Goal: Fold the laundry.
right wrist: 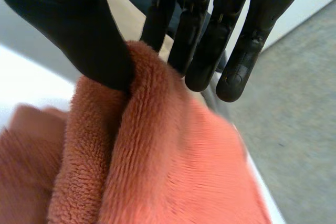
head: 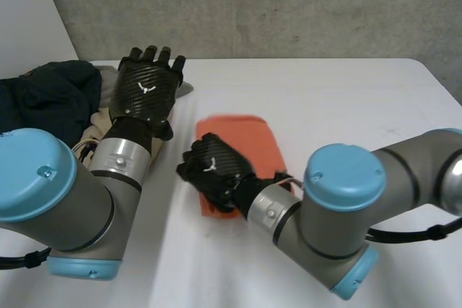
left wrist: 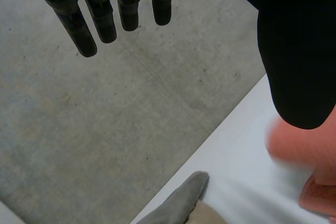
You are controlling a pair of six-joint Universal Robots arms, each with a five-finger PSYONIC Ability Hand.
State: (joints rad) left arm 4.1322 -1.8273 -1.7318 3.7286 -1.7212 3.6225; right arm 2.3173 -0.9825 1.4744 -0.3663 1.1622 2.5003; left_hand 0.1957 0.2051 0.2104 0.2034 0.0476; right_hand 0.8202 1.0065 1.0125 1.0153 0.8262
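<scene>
The orange terry towel (head: 249, 142) lay mid-frame on the white table (head: 339, 99), its lower-left edge pinched between thumb and fingers of the black right hand (head: 213, 169). The black left hand (head: 148, 88) hovered upper left, fingers straight and released, beside the dark-green clothes pile (head: 47, 95).

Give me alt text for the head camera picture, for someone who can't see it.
The robot's right hand grips the near left edge of an orange towel on a white table. Its left hand hovers open above the edge of a pile of clothes at the table's left side.
</scene>
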